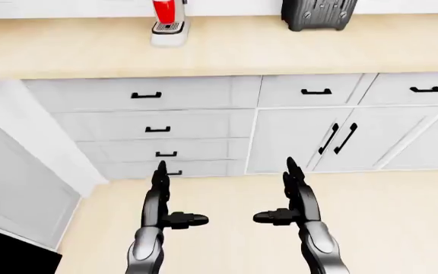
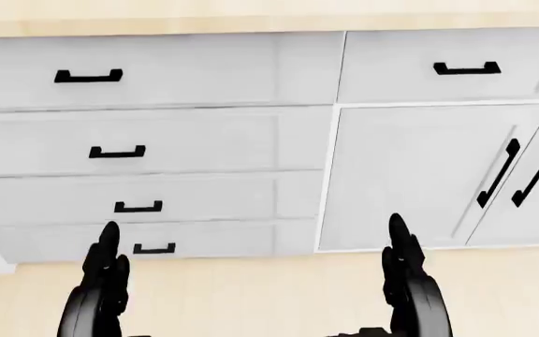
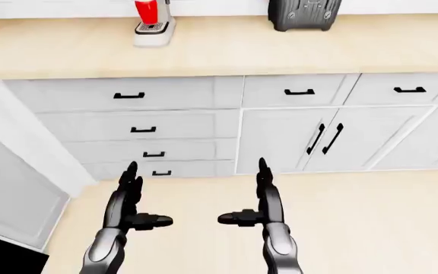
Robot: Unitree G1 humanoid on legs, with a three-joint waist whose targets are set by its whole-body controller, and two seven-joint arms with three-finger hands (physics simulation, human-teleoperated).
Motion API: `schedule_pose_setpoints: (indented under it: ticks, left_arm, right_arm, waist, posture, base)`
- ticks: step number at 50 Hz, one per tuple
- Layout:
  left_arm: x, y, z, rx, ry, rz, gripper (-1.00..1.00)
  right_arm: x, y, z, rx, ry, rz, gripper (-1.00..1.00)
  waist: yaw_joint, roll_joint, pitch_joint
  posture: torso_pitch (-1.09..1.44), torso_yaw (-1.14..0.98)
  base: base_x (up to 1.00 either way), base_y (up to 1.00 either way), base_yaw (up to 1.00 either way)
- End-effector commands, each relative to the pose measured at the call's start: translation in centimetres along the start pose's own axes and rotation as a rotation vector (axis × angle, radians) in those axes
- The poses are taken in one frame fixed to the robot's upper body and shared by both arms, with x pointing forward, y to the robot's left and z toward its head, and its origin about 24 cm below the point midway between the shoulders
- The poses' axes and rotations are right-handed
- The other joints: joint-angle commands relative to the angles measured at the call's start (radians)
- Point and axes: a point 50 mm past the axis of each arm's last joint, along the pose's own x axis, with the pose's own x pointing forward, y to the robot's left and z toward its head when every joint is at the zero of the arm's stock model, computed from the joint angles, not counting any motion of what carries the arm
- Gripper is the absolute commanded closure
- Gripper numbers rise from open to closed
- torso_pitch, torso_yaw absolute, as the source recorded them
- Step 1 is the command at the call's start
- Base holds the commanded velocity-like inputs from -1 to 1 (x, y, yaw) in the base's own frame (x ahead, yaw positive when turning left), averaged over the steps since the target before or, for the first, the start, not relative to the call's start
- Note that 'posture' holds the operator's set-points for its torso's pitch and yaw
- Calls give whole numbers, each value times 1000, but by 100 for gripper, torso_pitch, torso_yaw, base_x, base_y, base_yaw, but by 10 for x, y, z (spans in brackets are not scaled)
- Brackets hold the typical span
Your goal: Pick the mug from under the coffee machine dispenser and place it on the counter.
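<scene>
- Counter [image 1: 280,51]: showing pale tan, plain and unpatterned, running across the twelve o'clock band of the left-eye view.
- Coffee machine [image 1: 168,21]: showing a light grey body and base, with the red mug on it, at eleven o'clock.
- Appliance [image 1: 318,13]: showing dark charcoal with ribbed vertical lines, at one o'clock.
- Drawers and cabinet doors [image 1: 196,94]: showing off-white, plain.
- Handles [image 1: 146,95]: showing black.
- Floor [image 1: 402,217]: showing light beige.
- Left hand [image 1: 160,197] and right hand [image 1: 295,197]: showing glossy black, shading to dark grey at the forearms.
</scene>
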Motion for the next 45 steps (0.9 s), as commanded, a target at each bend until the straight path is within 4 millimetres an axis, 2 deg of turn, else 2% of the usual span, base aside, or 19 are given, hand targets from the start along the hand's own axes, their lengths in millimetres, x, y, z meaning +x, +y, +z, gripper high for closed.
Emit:
schedule_pose_setpoints:
  ticks: [1, 3, 4, 5, 7, 8, 12, 20, 26, 27, 32, 35, 45]
  left_arm:
    - [5, 1, 38, 31, -183, -10, -100]
    - [6, 2, 39, 29, -178, -4, -100]
    - [7, 1, 39, 49, -188, -4, -100]
    - [6, 0, 38, 49, -188, -9, -100]
    - [8, 2, 39, 62, -187, -1, -100]
    - [8, 3, 41, 43, -182, -2, -100]
    - [11, 5, 53, 44, -187, -2, -100]
    - [17, 20, 108, 50, -291, 8, -100]
    - [20, 32, 139, 63, -353, 38, -100]
    - [20, 35, 146, 62, -368, 54, -100]
    - [18, 41, 176, 69, -421, 77, -100]
    - [17, 44, 186, 71, -442, 96, -100]
    - [7, 55, 223, 74, -512, 133, -100]
  right_arm:
    - [2, 5, 30, -61, -188, 32, -100]
    - [2, 6, 29, -74, -193, 39, -100]
    - [2, 6, 30, -79, -196, 36, -100]
    - [3, 7, 33, -87, -204, 41, -100]
    - [4, 6, 38, -85, -207, 39, -100]
    - [5, 5, 38, -85, -204, 36, -100]
    - [10, 2, 53, -102, -231, 31, -100]
    - [27, -28, 100, -87, -300, -54, -100]
    - [27, -37, 134, -115, -367, -63, -100]
    - [27, -40, 145, -123, -391, -68, -100]
    - [25, -47, 176, -137, -440, -75, -100]
    - [23, -51, 192, -144, -469, -85, -100]
    - [19, -60, 227, -163, -550, -99, -100]
  waist:
    - [-2, -8, -1]
    - [5, 0, -61]
    - [5, -1, -51]
    - [5, -6, -16]
    - [6, -7, -69]
    - [6, -6, -74]
    - [7, -3, -78]
    - [9, -4, -91]
    - [8, -4, -96]
    - [8, -4, -96]
    - [8, -3, -88]
    - [7, -5, -83]
    - [6, -4, -72]
  posture:
    - [0, 0]
    - [0, 0]
    - [0, 0]
    - [0, 0]
    - [0, 0]
    - [0, 0]
    - [0, 0]
    - [0, 0]
    - [0, 0]
    - [0, 0]
    - [0, 0]
    - [0, 0]
    - [0, 0]
  base:
    - [0, 0, 0]
    - [0, 0, 0]
    - [0, 0, 0]
    - [0, 0, 0]
    - [0, 0, 0]
    - [0, 0, 0]
    - [0, 0, 0]
    - [0, 0, 0]
    - [0, 0, 0]
    - [0, 0, 0]
    - [0, 0, 0]
    - [0, 0, 0]
    - [0, 0, 0]
